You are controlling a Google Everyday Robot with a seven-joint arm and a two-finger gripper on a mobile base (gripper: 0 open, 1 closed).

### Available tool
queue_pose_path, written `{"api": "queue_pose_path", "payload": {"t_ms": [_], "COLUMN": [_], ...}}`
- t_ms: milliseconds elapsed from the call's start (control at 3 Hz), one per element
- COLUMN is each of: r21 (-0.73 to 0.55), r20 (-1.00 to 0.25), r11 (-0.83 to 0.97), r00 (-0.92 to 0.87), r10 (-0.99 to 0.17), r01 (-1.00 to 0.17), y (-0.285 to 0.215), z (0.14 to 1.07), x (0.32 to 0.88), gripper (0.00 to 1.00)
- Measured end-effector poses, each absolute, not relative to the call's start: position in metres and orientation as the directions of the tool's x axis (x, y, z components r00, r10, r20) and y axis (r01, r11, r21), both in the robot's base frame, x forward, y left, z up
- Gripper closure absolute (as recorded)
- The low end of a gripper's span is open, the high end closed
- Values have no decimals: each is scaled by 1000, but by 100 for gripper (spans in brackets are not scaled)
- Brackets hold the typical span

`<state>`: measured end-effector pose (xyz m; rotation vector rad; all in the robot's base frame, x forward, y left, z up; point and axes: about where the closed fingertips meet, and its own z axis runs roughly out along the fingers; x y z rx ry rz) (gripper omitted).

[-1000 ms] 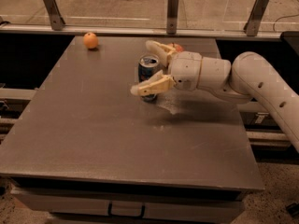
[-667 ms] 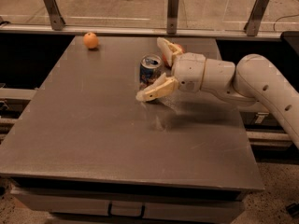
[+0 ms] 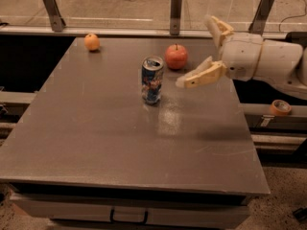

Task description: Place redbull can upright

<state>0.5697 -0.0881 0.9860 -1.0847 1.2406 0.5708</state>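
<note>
Slim blue-and-silver metal redbull can point(image 3: 152, 80): upright, mid grey surface point(image 3: 96, 128), just left of your cream two-finger gripper point(image 3: 194, 51). Jaws: spread, empty. Step: placement looks done; next, back away without nudging it.

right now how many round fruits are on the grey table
2: a small orange fruit at the far-left corner; a red apple behind the blue-and-silver can. The open cream gripper hangs right of both.

Cream gripper point(image 3: 194, 51) near blue-and-silver redbull can point(image 3: 152, 80)
</note>
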Motion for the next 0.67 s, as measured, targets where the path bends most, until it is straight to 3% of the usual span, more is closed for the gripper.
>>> {"api": "queue_pose_path", "payload": {"t_ms": [333, 667], "r21": [-481, -519], "r20": [-874, -854], "r11": [482, 517], "r00": [357, 400], "r10": [-331, -332], "r01": [-732, -681], "y": [-163, -186], "z": [1068, 1106], "x": [551, 550], "gripper": [0, 0]}}
